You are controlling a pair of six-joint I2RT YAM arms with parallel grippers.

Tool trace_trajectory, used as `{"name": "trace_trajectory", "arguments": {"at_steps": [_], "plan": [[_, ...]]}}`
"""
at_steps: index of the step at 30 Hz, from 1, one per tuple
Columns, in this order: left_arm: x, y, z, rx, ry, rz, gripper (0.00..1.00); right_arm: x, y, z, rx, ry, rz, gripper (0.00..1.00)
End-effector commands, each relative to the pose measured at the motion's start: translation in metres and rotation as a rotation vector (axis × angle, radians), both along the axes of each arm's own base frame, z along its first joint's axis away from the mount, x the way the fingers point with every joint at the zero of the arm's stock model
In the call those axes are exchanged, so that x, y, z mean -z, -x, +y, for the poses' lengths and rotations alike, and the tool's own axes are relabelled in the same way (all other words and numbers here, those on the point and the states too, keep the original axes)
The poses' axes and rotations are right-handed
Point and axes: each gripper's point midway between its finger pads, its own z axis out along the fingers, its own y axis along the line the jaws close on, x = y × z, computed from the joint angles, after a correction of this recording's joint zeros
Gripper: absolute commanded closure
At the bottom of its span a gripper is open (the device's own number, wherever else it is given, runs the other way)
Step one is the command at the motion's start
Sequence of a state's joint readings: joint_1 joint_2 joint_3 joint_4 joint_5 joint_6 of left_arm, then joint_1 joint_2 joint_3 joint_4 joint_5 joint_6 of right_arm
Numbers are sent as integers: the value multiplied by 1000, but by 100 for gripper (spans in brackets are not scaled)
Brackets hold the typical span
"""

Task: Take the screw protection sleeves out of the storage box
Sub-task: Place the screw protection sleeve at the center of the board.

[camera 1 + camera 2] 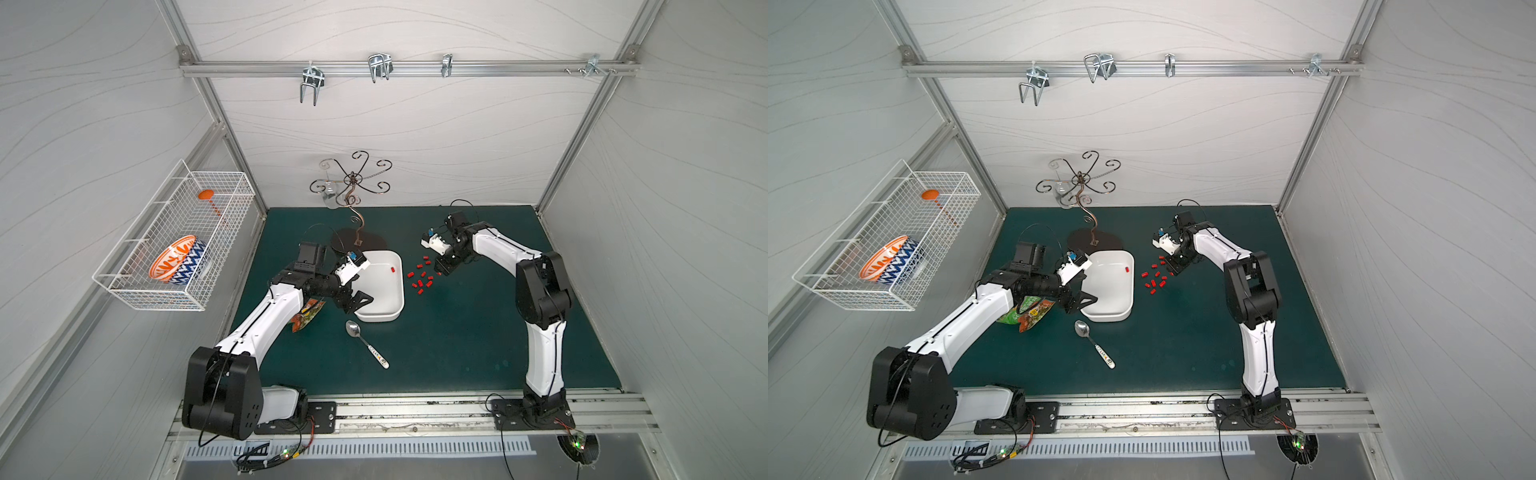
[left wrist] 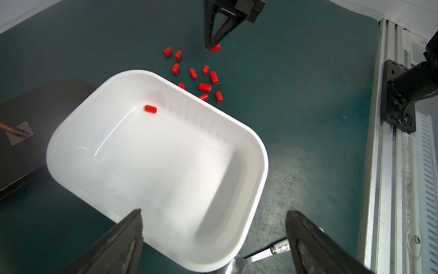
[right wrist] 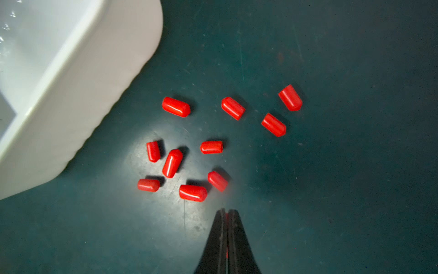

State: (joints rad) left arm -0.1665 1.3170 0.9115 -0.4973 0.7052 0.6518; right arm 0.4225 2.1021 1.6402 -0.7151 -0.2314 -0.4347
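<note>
Glossy, smooth white plastic rectangular box (image 2: 166,170); shiny red plastic sleeve caps (image 3: 176,107); matt, scuffed dark-green table mat (image 3: 343,178); polished metal spoon (image 1: 353,329).

10 screw protection sleeves (image 3: 211,147) lie on their sides on the dark green mat (image 3: 343,166), in a loose cluster and pointing different ways. The rounded outer corner of the white storage box (image 3: 94,71) stands near them, apart from the closest sleeve. The right gripper (image 3: 226,211) points at the cluster from just beside it. Its black jaws are pressed together, and a thin red streak shows in the seam between them.
</note>
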Motion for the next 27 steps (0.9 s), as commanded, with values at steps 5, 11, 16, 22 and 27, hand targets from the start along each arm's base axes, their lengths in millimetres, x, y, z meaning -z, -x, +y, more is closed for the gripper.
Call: {"name": "trace_trajectory", "arguments": {"at_steps": [5,11,16,22,27], "plan": [[-10,-3,0,14,-9,-60,4,34,6,10,-6,49,45,96],[-11,-1,-1,21,-8,-58,4,31,-1,11,6,65,20,75],[-10,1,-1,25,-9,-61,4,5,-5,9,11,27,-7,65],[-8,4,4,35,-46,-76,4,-52,13,14,-114,-91,-50,62],[-4,10,7,55,-84,-69,4,-92,41,37,-263,-156,-115,60]]}}
